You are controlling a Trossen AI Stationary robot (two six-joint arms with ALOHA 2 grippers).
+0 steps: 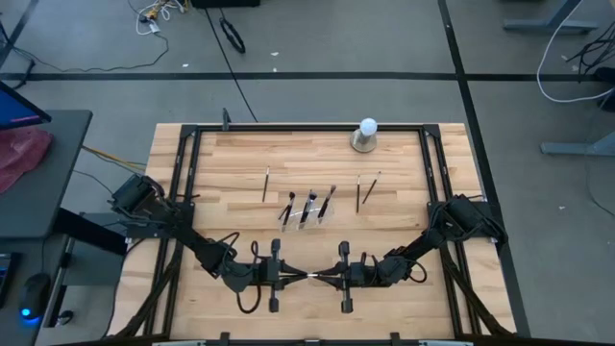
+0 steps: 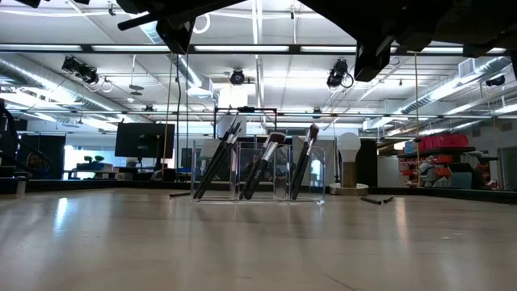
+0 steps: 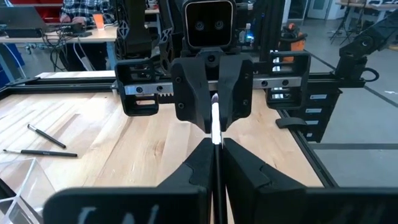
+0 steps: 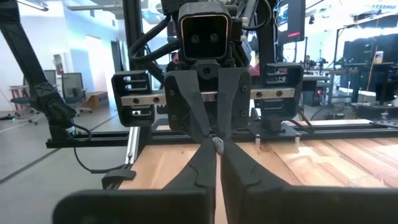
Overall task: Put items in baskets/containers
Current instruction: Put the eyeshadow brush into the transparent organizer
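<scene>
Near the front edge of the table point(image 1: 240, 163), the left end effector point(image 1: 296, 276) and the right end effector point(image 1: 323, 276) meet tip to tip, facing each other. Between them runs a thin makeup brush point(image 3: 216, 124) with a silvery ferrule; only the left fingers are clenched on it, the right ones shut at its tip, so this reads as a hand-over from one arm to the other, probably to turn the brush or regrip it for a clean drop.

Farther back, at mid-table, stands the clear plastic holder point(image 1: 306, 219), well apart from both end effectors. Several brushes point(image 2: 262, 166) already lean in its compartments, bristles up and tilted, as the low view shows. More loose brushes lie flat on the wood beyond it: one point(image 1: 266, 185) to the holder's left, two point(image 1: 365, 188) to its right. A white ball on a grey base point(image 1: 366, 135) stands at the far edge.

Whichever arm keeps the brush will have to carry it back toward the holder.
</scene>
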